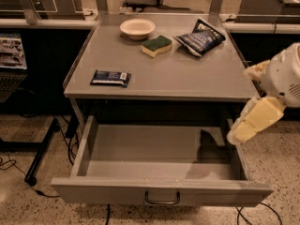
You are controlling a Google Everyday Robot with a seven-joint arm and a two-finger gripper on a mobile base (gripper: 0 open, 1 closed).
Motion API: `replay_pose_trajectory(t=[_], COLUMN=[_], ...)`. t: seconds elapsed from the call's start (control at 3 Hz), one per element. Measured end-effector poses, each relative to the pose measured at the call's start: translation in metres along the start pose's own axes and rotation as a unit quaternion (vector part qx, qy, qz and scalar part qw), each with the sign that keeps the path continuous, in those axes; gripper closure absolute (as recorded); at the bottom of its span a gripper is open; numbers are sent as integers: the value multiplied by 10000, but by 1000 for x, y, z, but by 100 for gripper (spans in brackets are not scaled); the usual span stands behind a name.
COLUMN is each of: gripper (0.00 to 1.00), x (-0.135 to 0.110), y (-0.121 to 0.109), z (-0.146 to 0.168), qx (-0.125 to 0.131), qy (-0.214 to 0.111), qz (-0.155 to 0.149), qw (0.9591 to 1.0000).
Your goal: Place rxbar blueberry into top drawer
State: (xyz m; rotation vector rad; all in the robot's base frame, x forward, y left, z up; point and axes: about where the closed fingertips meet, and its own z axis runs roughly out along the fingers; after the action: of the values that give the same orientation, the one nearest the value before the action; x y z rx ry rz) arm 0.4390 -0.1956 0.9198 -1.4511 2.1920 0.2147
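Navy rxbar blueberry [110, 78] crosswise, pincer [242, 132] far-right

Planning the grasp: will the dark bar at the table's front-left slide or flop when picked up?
Flat and thin, the rxbar blueberry is likely light and fairly stiff. On the smooth tabletop it may skid if pushed. The gripper hangs right of the top drawer.
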Motion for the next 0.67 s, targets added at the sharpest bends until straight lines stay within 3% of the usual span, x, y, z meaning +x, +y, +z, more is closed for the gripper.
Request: replay_pose_trajectory(t=[0.33,0.67], gripper=[0,0], x=[-11,-44], y=[8,-26], z=[33,47], qx=[29,667], qy=[-743,-1352], qz=[720,1047], qw=[9946,9830])
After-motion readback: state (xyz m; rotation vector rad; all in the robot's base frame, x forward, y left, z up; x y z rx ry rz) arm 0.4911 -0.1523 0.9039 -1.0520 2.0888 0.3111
